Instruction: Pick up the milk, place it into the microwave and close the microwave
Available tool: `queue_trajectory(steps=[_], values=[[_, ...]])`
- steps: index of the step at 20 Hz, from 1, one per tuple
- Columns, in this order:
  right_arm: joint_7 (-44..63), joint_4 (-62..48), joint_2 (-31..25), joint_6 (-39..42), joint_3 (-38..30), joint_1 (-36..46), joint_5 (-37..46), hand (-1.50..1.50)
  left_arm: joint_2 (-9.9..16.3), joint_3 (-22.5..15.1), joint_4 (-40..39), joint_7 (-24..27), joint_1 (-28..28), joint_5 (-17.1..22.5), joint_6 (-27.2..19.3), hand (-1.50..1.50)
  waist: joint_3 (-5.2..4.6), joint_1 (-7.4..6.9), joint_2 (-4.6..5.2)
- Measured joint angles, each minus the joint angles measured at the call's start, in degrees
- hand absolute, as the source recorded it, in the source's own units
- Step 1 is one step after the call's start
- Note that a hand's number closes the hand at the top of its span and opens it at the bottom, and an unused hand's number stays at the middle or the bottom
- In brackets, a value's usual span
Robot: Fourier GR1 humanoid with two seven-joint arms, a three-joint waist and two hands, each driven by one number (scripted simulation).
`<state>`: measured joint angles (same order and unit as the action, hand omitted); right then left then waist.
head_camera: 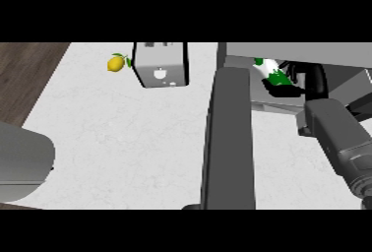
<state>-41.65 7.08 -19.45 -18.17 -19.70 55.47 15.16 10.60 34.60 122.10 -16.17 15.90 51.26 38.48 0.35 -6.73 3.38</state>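
While door (231, 142) stands open, toaster (161, 64) neighbours lemon (115, 63).

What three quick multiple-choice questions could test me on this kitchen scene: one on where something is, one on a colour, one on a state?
1. Where does the lemon lie?
A. Inside the microwave
B. On the counter, left of the toaster
C. On the wooden floor

2. What colours is the milk carton?
A. White and green
B. Red and blue
C. Plain brown

3. How is the microwave door?
A. Shut
C. Taken off and lying on the counter
B. Swung open

Answers: 1 B, the lemon sits on the white counter just beside the toaster, on its left. 2 A, white with green patches shows above the right hand. 3 B, the dark door stands out from the microwave, and the right hand reaches into the opening with the carton.
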Motion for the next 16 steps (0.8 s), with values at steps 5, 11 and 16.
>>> queue_trajectory(steps=[5, 11, 16], values=[[0.91, -0.66, -1.44, -2.27, -0.58, 0.47, -0.16, 1.50, 0.75, -0.04, -0.63, -0.03, -1.12, -0.33, 0.09, -1.50, -0.02, -0.96, 0.38], [0.99, -1.46, -2.15, -4.29, -2.13, 0.48, -1.62, 1.50, 1.65, -0.25, -1.06, -0.25, -2.24, -0.20, 0.09, -1.50, -0.21, -1.79, 0.47], [1.85, -1.49, -3.82, -4.43, -1.86, 1.74, -1.15, 1.50, 2.38, -0.44, -2.16, -0.29, -3.53, -0.45, 0.20, -1.50, 0.09, -2.74, 1.46]])
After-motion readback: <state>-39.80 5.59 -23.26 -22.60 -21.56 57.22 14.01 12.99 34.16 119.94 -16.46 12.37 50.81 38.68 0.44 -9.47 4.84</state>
